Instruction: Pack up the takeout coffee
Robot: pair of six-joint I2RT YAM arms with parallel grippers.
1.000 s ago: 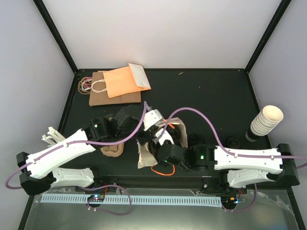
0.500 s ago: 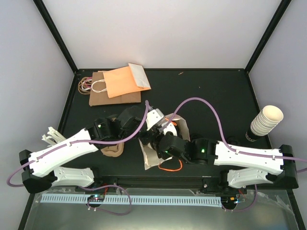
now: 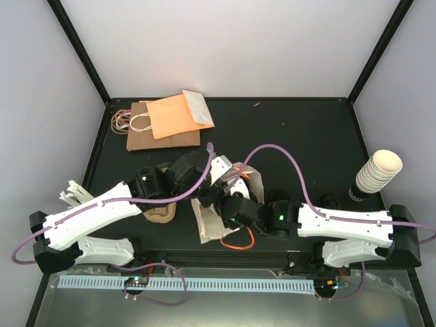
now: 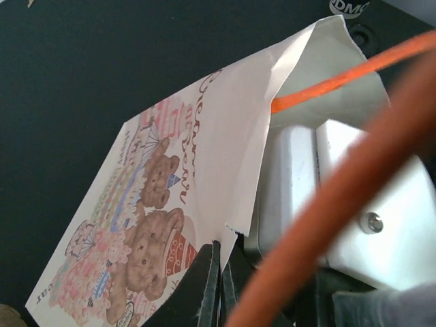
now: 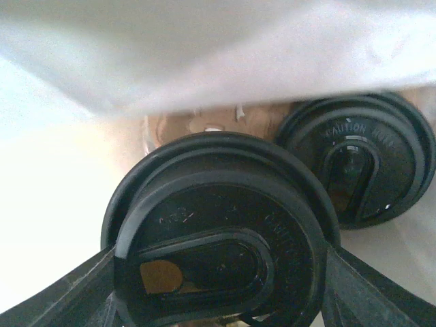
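A white paper bag (image 3: 212, 230) with a teddy-bear print and orange cord handles stands upright at the table's near middle. My left gripper (image 3: 204, 198) is shut on the edge of the bag's mouth, which shows clearly in the left wrist view (image 4: 221, 272) over the printed bag wall (image 4: 170, 170). My right gripper (image 3: 230, 193) reaches into the bag and is shut on the takeout coffee (image 5: 218, 252). Only its black lid shows; its paper side is hidden. A second black-lidded cup (image 5: 357, 160) stands just beyond it inside the bag.
A tall stack of nested cream cups (image 3: 379, 172) stands at the right edge. Flat orange (image 3: 178, 114) and brown (image 3: 153, 138) bags lie at the back left. Loose black lids (image 3: 332, 201) lie right of the bag. A tan object (image 3: 160, 213) lies left of it.
My right arm has moved left and farther into the bag with the lidded cup. The bag has shifted a little. My left gripper keeps its hold on the bag's edge.
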